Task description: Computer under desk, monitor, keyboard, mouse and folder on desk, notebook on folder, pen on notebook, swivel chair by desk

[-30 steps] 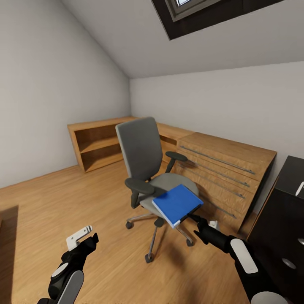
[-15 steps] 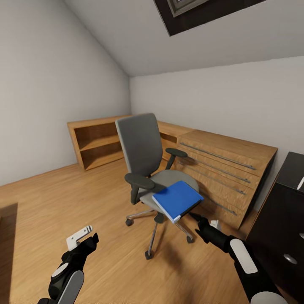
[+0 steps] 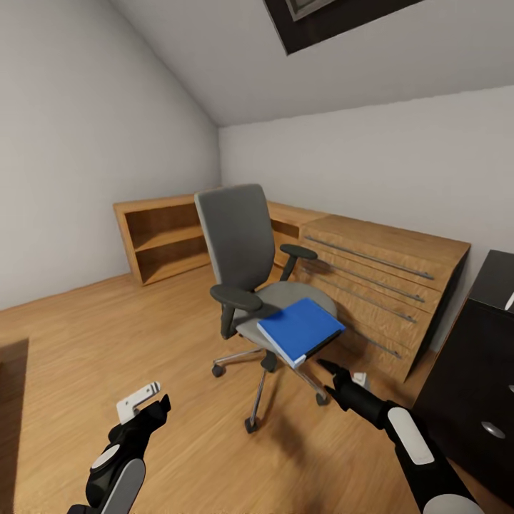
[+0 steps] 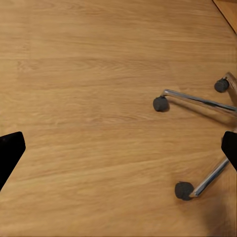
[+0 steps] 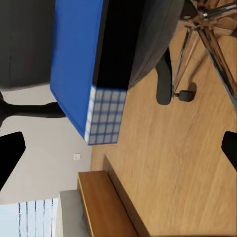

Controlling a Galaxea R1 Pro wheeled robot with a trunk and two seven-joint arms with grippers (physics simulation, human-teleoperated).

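The swivel chair (image 3: 239, 250) stands on the wood floor, its grey back toward the far corner. The bright-blue folder (image 3: 300, 330) lies on the seat's front edge, overhanging it a little. My right gripper (image 3: 330, 377) hovers open just below and in front of that overhanging edge, not touching it. In the right wrist view the folder (image 5: 76, 64) and its white page edge loom close ahead of the open right gripper (image 5: 118, 150). My left gripper (image 3: 146, 407) hangs open low over the floor. In the left wrist view it (image 4: 118, 150) looks down at the chair's metal star base (image 4: 197, 101).
A light-wood drawer chest (image 3: 378, 278) with bar handles stands right behind the chair, and an open wooden shelf (image 3: 160, 239) runs along the far wall. The black desk (image 3: 478, 357) fills the right edge, with a thin pale stick (image 3: 509, 303) on its top. Bare floor lies to the left.
The view has tipped slightly, so chair and folder sit higher in the picture. The gap between my right gripper and the folder's edge has grown a little. The left gripper has hardly moved.
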